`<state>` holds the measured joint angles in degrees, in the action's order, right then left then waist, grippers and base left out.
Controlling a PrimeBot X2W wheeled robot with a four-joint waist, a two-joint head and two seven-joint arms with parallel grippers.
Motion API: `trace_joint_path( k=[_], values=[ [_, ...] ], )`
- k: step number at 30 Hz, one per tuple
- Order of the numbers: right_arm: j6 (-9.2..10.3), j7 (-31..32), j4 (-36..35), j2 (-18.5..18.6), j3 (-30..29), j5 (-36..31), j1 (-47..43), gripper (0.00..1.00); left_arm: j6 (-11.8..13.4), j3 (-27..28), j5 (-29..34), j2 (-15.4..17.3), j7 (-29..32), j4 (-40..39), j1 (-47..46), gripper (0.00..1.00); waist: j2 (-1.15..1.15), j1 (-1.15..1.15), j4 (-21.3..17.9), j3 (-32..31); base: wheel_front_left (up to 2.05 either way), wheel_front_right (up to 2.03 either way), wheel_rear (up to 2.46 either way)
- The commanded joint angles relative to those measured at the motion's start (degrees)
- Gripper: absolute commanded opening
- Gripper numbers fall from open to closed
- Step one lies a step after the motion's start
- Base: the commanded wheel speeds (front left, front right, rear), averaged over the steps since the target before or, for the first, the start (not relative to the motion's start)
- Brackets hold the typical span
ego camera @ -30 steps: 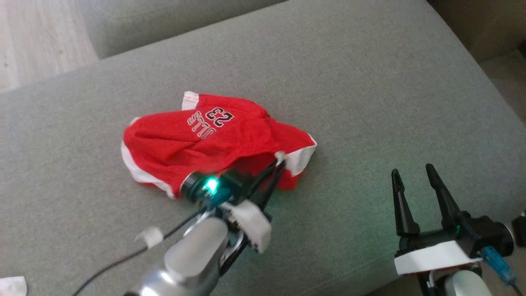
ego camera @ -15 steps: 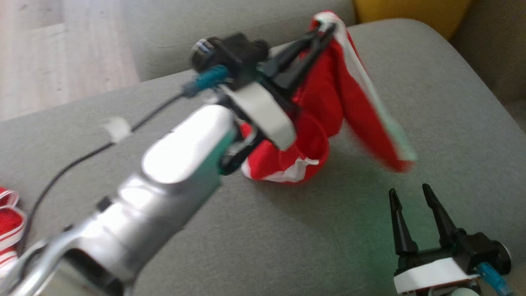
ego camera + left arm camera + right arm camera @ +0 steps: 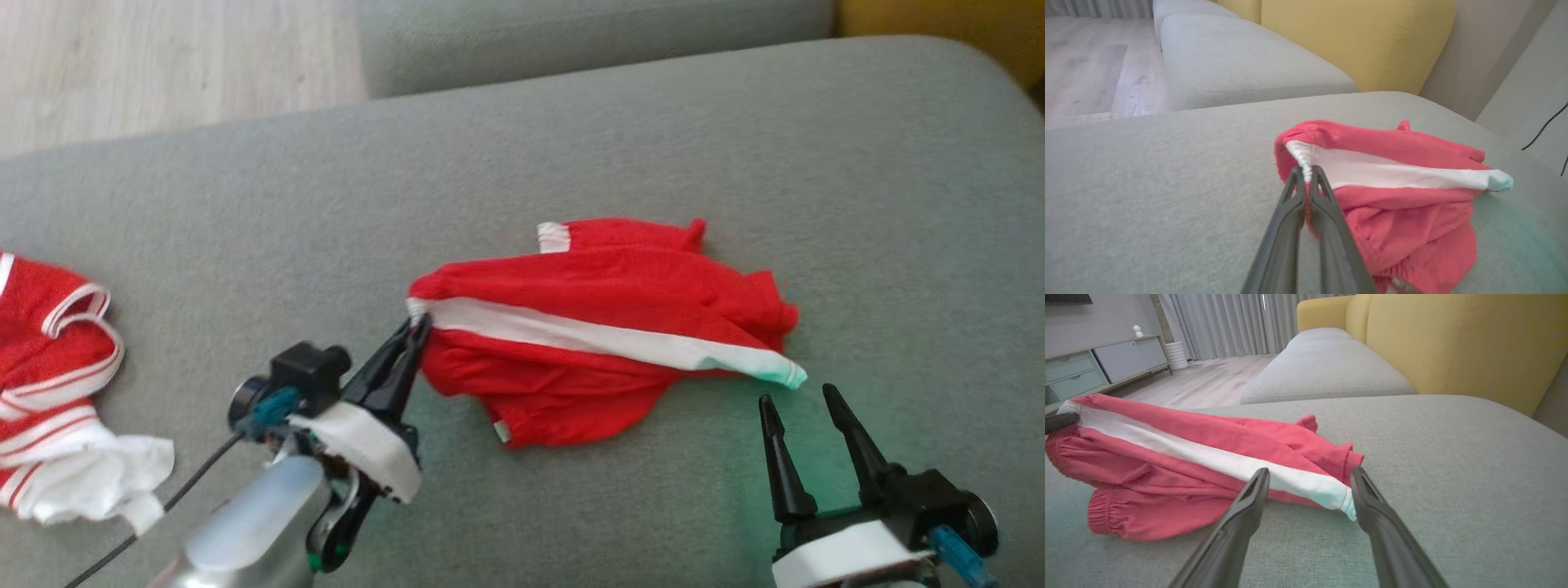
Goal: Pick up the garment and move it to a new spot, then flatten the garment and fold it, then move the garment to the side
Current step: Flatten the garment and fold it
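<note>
The garment (image 3: 604, 327) is a red piece with a white side stripe, lying crumpled on the grey cushion (image 3: 571, 147). My left gripper (image 3: 418, 322) is shut on the garment's left corner, at the white end of the stripe. The left wrist view shows the same pinch: the left gripper (image 3: 1307, 174) holds the white hem of the garment (image 3: 1404, 196). My right gripper (image 3: 796, 400) stands open just below the stripe's right tip, not touching it. Seen from the right wrist, the right gripper (image 3: 1309, 475) frames the stripe's end on the garment (image 3: 1208, 449).
Another red and white garment (image 3: 57, 384) lies bunched at the cushion's left edge. A second grey cushion (image 3: 571, 33) and wooden floor (image 3: 163, 65) lie beyond. A yellow backrest (image 3: 1453, 343) rises on the right.
The left gripper lifted the garment off the cushion, swung it over and laid it down again with the white stripe up. The head camera has shifted. The right gripper stayed open.
</note>
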<state>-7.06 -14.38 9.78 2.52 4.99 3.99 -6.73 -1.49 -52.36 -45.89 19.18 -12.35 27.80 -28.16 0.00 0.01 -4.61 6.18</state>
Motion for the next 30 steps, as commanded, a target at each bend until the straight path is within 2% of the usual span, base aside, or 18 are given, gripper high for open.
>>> trace_joint_path(
  k=[1, 8, 18, 19, 20, 22, 26, 30],
  values=[
    [-0.43, -0.6, -0.9, 0.4, 1.2, -0.4, 2.5, 1.00, 0.4, 3.0, 0.0, 1.6, -1.1, -1.1, -2.6, 0.00, 0.00, -0.01, 1.7, 1.5, 0.00, 0.00, 0.00],
    [-0.43, -0.6, 6.3, 0.4, -0.4, -5.2, 5.1, 1.00, 0.8, 4.4, 0.9, 1.2, -2.2, -0.2, -1.9, 0.00, 0.00, -0.01, 4.4, 2.6, 0.00, 0.00, 0.00],
    [-0.43, -0.6, 12.7, 0.4, -0.3, -6.0, 9.9, 1.00, 0.4, 4.3, 2.3, 0.0, -2.5, 0.9, -2.7, 0.00, 0.00, -0.01, 5.8, 3.1, 0.00, 0.00, 0.00],
    [-0.43, -0.6, 13.2, 0.4, 0.0, -5.9, 10.3, 0.89, 0.3, 4.4, 2.4, 0.0, -2.5, 1.0, -2.8, 0.00, 0.00, -0.01, 5.8, 3.1, 0.00, 0.00, 0.00],
    [-0.43, -0.6, 13.4, 0.4, 0.1, -5.8, 10.8, 0.54, 0.3, 4.5, 2.5, 0.0, -2.5, 1.0, -3.0, 0.00, 0.00, -0.01, 5.8, 3.3, 0.00, 0.00, 0.00],
    [-0.43, -0.6, 13.7, 0.4, 0.9, -5.7, 11.6, 0.00, 0.3, 4.6, 2.7, 0.0, -2.5, 1.2, -3.3, 0.00, 0.00, -0.01, 5.8, 3.6, 0.00, 0.00, 0.00],
    [-0.43, -0.6, 12.9, 0.4, 1.1, -5.9, 13.3, 0.00, 0.6, 4.9, 3.5, 0.7, -2.5, 1.2, -3.9, 0.00, 0.00, -0.01, 5.4, 4.0, 0.00, 0.00, 0.00],
    [-0.43, -0.6, 8.2, 0.4, -1.5, -6.8, 15.8, 0.00, 1.0, 5.6, 5.5, 1.8, -2.6, 0.0, -6.3, 0.00, 0.00, -0.01, 4.8, 4.9, 0.00, 0.00, 0.00]
  ],
)
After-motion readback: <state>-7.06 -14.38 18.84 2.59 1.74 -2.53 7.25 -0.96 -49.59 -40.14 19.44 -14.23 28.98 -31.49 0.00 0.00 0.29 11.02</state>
